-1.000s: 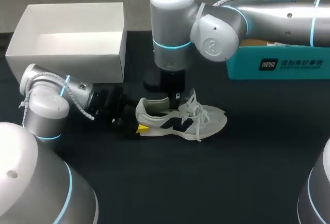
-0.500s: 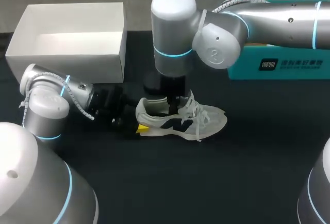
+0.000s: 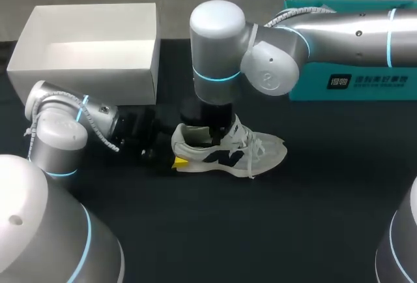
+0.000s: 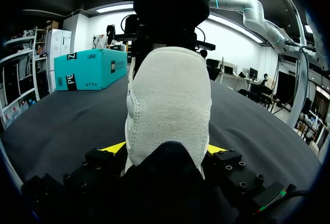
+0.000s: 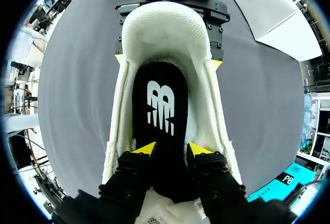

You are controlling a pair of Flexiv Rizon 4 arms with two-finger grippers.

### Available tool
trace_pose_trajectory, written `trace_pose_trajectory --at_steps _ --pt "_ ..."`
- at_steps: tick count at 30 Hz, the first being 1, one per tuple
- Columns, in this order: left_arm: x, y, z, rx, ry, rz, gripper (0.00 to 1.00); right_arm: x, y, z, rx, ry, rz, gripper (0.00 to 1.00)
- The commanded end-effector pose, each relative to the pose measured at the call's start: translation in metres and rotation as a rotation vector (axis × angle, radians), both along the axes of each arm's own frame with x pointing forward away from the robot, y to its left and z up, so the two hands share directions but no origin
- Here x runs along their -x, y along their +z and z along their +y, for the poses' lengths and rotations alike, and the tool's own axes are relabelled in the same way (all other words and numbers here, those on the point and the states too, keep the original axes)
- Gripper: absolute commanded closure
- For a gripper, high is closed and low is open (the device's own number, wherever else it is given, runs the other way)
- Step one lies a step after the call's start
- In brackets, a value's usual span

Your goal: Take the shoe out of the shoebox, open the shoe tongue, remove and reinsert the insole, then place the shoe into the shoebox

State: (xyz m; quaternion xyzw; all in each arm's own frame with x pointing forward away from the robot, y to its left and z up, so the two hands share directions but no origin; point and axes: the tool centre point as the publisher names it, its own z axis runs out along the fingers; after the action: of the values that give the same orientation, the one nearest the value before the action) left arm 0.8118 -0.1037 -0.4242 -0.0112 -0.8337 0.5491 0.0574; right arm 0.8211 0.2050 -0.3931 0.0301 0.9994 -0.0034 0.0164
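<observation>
A grey-white sneaker (image 3: 231, 149) lies on the black table, toe pointing right. My left gripper (image 3: 174, 160) is at its heel. In the left wrist view the padded heel (image 4: 167, 110) fills the space between the yellow tips, which press on it from both sides, so the left gripper (image 4: 165, 152) is shut on it. My right gripper (image 5: 170, 152) hangs straight over the shoe's mouth, fingers (image 5: 143, 149) apart and dipped inside, just above the black insole (image 5: 160, 105), which lies flat in the shoe. The open white shoebox (image 3: 85, 48) stands at the back left.
A teal box (image 3: 352, 77) sits at the back right under my right arm. The left arm's body (image 3: 58, 133) lies just in front of the white shoebox. Bare black tabletop (image 3: 260, 224) stretches in front of the shoe.
The right gripper's fingers have parted inside the shoe, and its wrist has sunk slightly toward the shoe. The left arm and the shoe stayed put.
</observation>
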Motion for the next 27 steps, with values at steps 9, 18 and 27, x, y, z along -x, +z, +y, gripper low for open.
trace_pose_trajectory --at_steps 9,18,27 --pt "0.000 0.001 0.000 -0.002 0.001 0.001 1.00 -0.010 -0.022 0.007 0.002 0.029 0.019 0.56" --pt "0.000 0.001 0.000 -0.002 0.001 0.001 1.00 0.000 -0.046 0.016 -0.057 0.060 0.131 0.64" --pt "0.000 0.001 0.000 -0.002 0.001 0.001 1.00 0.016 -0.049 0.011 -0.086 0.045 0.212 1.00"
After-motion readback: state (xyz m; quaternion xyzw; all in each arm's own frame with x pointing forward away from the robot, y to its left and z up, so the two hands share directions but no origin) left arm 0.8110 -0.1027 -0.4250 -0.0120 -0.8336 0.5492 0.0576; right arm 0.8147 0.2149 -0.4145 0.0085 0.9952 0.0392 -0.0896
